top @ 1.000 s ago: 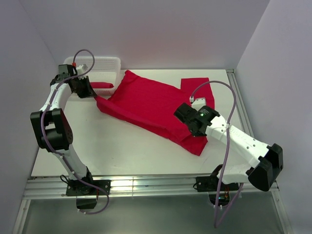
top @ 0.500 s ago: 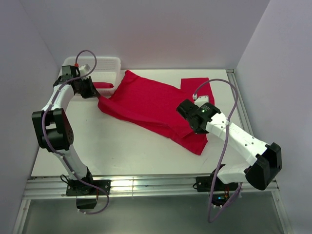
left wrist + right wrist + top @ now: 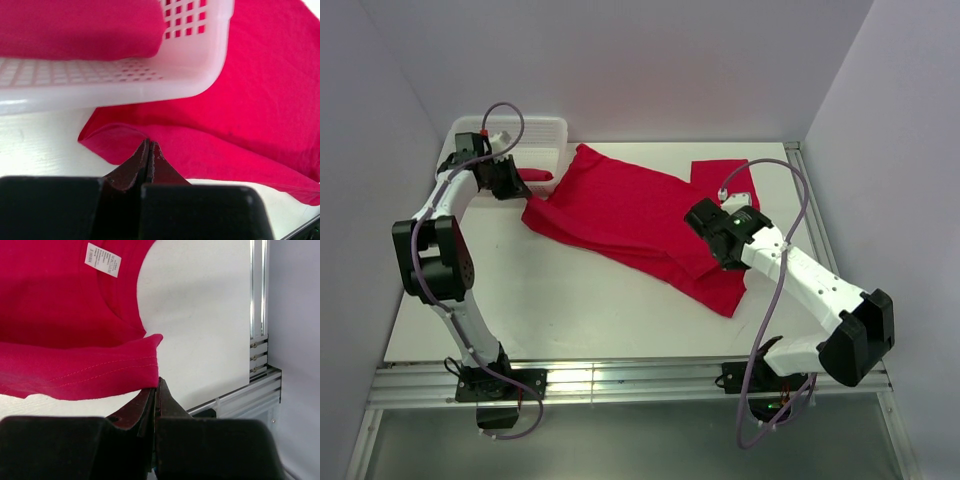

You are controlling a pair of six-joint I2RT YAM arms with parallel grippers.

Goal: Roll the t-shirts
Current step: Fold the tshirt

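Now | left jaws pinching t-shirt (image 3: pixel 620 215) corner | right jaws pinching its hem

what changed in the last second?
The left tool, shut on a corner of the shirt, edged slightly right in the top view, corner with it. The right tool, shut on the hem, drew it a little toward the top of that view. Nothing grabbed or released. The basket and the rolled shirt in it stayed put.
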